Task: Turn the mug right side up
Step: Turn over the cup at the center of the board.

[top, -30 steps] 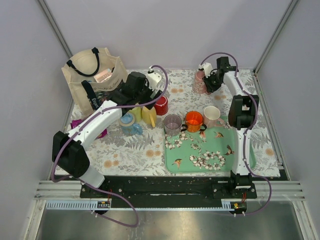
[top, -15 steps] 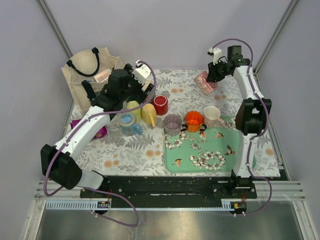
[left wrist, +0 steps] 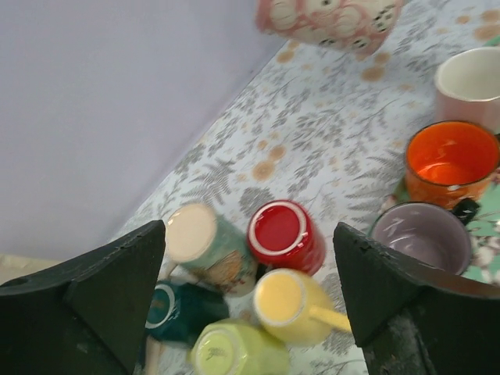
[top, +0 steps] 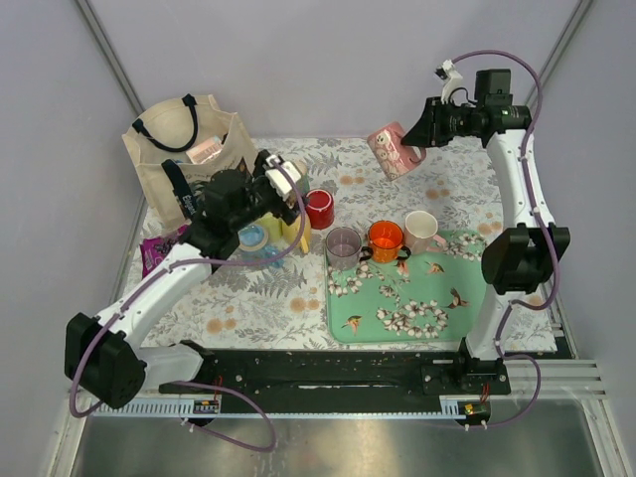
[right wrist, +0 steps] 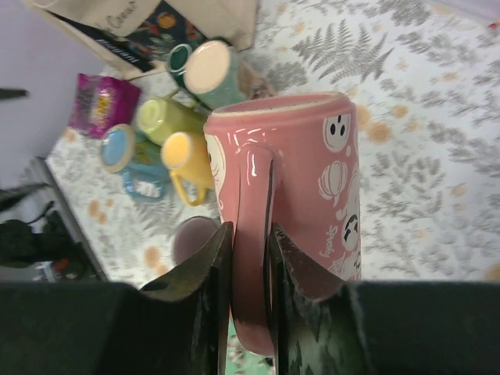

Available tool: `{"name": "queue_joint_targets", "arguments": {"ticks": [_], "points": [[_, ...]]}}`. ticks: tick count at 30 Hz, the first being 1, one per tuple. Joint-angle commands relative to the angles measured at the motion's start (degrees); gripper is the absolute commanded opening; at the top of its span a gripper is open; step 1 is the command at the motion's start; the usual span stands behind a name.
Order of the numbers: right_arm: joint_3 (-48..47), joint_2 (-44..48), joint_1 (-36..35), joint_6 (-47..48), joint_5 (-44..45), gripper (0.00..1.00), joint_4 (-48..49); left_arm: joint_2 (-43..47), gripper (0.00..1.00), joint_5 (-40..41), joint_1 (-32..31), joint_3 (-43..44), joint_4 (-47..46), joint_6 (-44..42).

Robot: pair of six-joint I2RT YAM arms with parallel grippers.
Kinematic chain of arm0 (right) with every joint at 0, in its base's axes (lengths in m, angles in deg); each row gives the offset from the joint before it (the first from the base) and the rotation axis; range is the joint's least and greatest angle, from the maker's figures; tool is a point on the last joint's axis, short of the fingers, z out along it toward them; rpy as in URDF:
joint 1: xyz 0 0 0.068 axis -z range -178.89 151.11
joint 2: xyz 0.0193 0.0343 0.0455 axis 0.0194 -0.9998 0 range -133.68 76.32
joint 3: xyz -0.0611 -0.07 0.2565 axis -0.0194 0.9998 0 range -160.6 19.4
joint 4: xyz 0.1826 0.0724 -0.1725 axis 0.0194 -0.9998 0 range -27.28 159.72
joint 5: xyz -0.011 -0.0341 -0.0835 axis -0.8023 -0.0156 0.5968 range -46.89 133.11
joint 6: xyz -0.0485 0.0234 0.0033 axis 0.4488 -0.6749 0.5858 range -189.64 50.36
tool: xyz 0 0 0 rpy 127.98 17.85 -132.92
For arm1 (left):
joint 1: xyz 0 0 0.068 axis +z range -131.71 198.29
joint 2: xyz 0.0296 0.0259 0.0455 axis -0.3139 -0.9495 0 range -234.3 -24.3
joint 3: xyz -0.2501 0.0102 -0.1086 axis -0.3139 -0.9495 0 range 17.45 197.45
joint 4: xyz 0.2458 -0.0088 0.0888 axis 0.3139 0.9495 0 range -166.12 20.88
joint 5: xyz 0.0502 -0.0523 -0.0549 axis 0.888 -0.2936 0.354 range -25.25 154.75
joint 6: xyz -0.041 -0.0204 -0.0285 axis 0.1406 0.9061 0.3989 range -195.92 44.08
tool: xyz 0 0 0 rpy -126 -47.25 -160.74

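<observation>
Has hoisted pink mug [top: 395, 151], handle pinched in right gripper [right wrist: 248, 258], off the table [top: 258, 298] to high above its far side, tilted; has drawn left gripper [left wrist: 250, 266] back, jaws spread wide, over clustered mugs [left wrist: 285, 301]

The right tool [right wrist: 250, 238] grips the pink mug [right wrist: 305, 195] by its handle, with a dark finger [right wrist: 205, 281] pressed against each side. The mug hangs clear above the fern-patterned tabletop [right wrist: 414, 101], with little ghost faces on its wall. At ten o'clock from it, a yellow mug [right wrist: 186, 156], a lime mug [right wrist: 166, 117], a blue mug [right wrist: 125, 152] and a teal mug [right wrist: 209, 70] crowd together. A magenta packet [right wrist: 101, 101] lies at their nine o'clock.
</observation>
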Motion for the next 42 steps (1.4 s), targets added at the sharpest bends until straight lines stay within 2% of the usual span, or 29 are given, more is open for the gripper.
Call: {"name": "queue_joint_targets", "arguments": {"ticks": [1, 4, 6, 8, 11, 25, 36, 42], "points": [[4.31, 7.38, 0.05, -16.53, -9.38, 0.0, 8.92, 2.54, 0.93, -1.52, -6.57, -6.28, -18.4, 0.05], [14.31, 11.16, 0.05, -31.81, -12.2, 0.0, 26.11, -0.35, 0.95, 2.35, -11.76, -7.78, -26.41, -3.03], [19.86, 13.36, -0.12, -42.11, -11.94, 0.0, 37.12, -3.16, 0.96, 4.11, -13.96, -6.12, -26.44, -5.05], [21.89, 13.98, -0.91, -44.07, -11.85, 0.0, 39.61, -5.36, 0.96, 7.35, -15.73, -4.8, -28.7, -6.55], [24.97, 15.21, -1.62, -47.5, -11.59, 0.0, 42.69, -8.0, 0.96, 8.07, -16.52, -4.88, -33.81, -6.73], [28.58, 18.03, -3.11, -54.63, -13.43, 0.0, 46.21, -20.39, 0.97, 5.7, -17.05, 2.76, -38.82, -13.93], [30.34, 17.68, -4.43, -55.6, -14.49, 0.0, 45.52, -26.99, 0.94, 22.74, -16.0, 7.51, -51.29, -21.75], [29.55, 16.71, -4.43, -54.2, -13.96, 0.0, 43.67, -27.96, 0.89, 23.72, -14.86, 8.74, -54.38, -25.44]]}}
